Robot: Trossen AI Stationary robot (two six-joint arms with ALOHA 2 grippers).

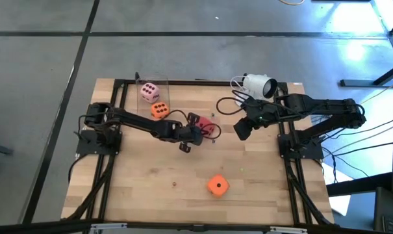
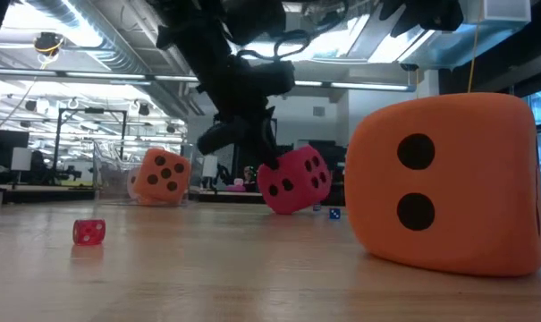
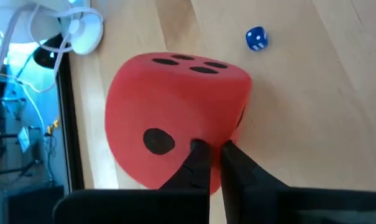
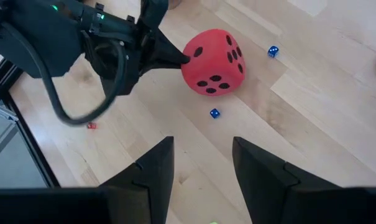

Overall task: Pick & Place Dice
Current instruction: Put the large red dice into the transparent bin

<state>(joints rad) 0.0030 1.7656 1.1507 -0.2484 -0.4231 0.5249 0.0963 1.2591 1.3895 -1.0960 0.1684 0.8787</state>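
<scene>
The red die [image 1: 209, 127] is seen near the middle of the table [image 1: 261, 195], tilted onto an edge rather than flat, as the low view shows. It is held by the left gripper [image 3: 214, 152]: the two fingers are pressed close together on a pinch of the soft foam at one edge, so the grip is shallow, on a corner fold and not across the body. No long axis is offered by a cube; the relation that matters is that the die sits just beyond the fingertips, hanging off them toward the right arm's side of the table.

The right gripper [image 4: 200, 162] is held above the table on its own side, fingers spread and empty, looking down on the red die and the left arm. It is the farther of the two and is judged to be waiting.

Outward from the held die: a pale pink die [image 1: 149, 91] and an orange die [image 1: 159, 110] lie close together near the far left of the table, by what seems to be a clear container, though this cannot be confirmed. A second orange die [image 1: 217, 185] rests apart, toward the near edge. Two small blue dice [image 4: 214, 113] and a small red one [image 2: 88, 232] lie loose on the wood.

Judgement: with so thin a pinch, the die may swing or slip when carried.
</scene>
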